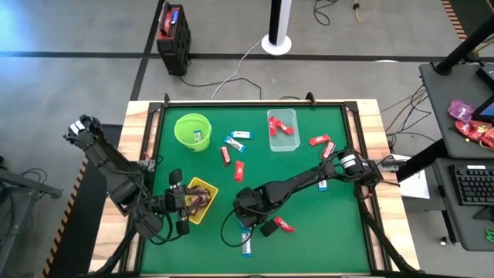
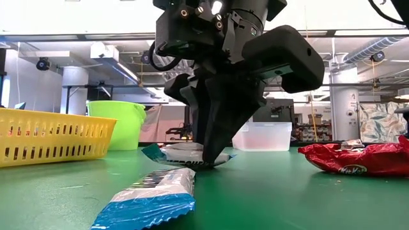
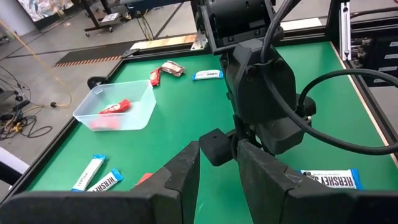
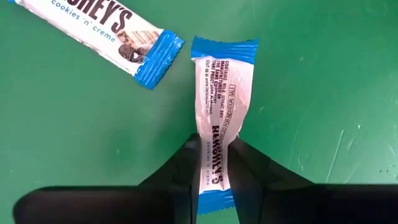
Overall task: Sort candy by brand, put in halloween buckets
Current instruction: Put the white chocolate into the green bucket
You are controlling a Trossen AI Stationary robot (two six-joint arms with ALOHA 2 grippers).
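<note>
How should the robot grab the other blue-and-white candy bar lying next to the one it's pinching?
Grip the loose blue-and-white bar across its narrow middle, coming straight down. It lies flat on the green table, long and thin, like the bar the right gripper pinches.

My black claw (image 4: 214, 163) pinches a white bar (image 4: 217, 112) with blue ends and black print. The table (image 4: 323, 74) is green; a red bar (image 2: 358, 160) lies near its front edge.
</note>
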